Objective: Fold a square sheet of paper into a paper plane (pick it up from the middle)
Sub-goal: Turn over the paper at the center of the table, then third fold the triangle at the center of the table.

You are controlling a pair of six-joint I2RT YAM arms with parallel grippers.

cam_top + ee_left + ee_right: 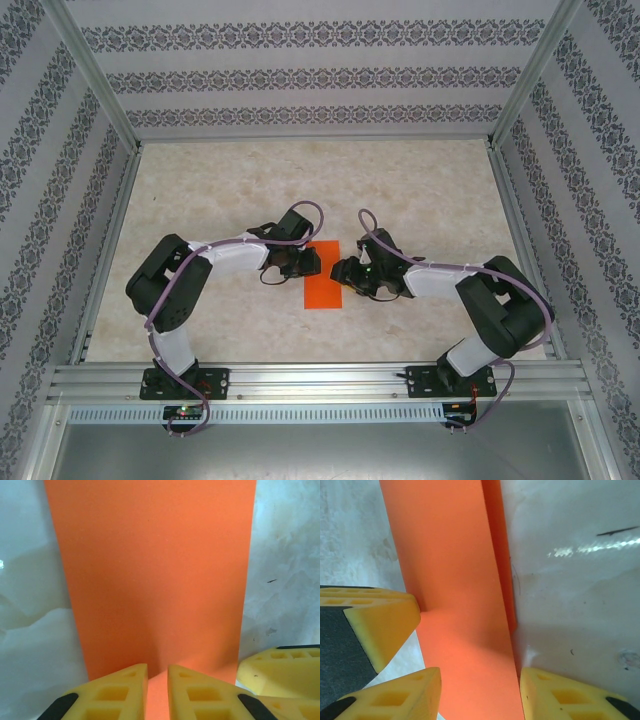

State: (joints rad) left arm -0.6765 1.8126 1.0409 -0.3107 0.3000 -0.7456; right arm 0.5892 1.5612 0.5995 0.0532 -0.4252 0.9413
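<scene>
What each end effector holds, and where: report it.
Left end effector holds nothing, its fingers slightly parted over the folded bright orange paper sheet. Right end effector, open astride it, holds nothing.

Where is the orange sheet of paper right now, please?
In the top view the sheet of paper lies at the middle of the table as a narrow folded strip, its middle part between the left gripper and the right gripper.

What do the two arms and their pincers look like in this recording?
Both the left arm and the right arm have black joint housings and white links, with a mauve cable running along them. The left pincer and the right pincer carry wedge-shaped yellow fingers with hollow rectangular cut-outs and black patches.
</scene>
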